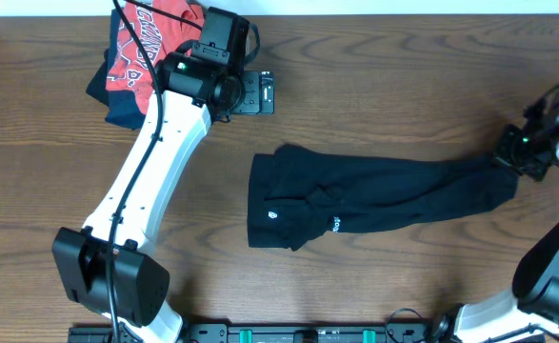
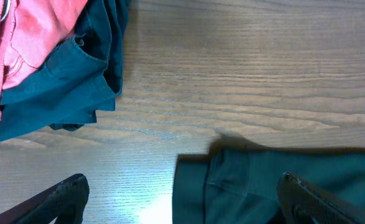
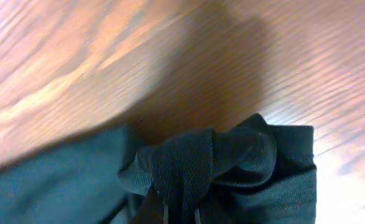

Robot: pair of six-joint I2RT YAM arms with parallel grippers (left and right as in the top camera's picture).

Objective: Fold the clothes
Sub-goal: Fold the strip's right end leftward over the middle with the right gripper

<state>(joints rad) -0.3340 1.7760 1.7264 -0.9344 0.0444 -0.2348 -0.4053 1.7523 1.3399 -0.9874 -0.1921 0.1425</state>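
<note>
1. Black T-shirt lies on the wooden table, gathered into a long rumpled band from the middle out toward the right edge.
2. Its left end is the wider part, doubled over on itself. A small white emblem shows near that end's lower left corner.
3. The band's right end narrows and meets the right gripper.
4. In the right wrist view, which is blurred, the right gripper is clamped on a bunched knot of the black fabric – only the very tips of its fingers show at the bottom edge.
5. The left gripper is at the far side of the table, well apart from the right one, its arm reaching up from the near left corner.
6. In the left wrist view the left gripper has its fingers spread wide with nothing between them. The folded end of the T-shirt lies below, on the wood.
7. A red shirt with white lettering sits on a dark navy garment at the far left – a pile just beside the left gripper, apart from the black T-shirt.
</note>
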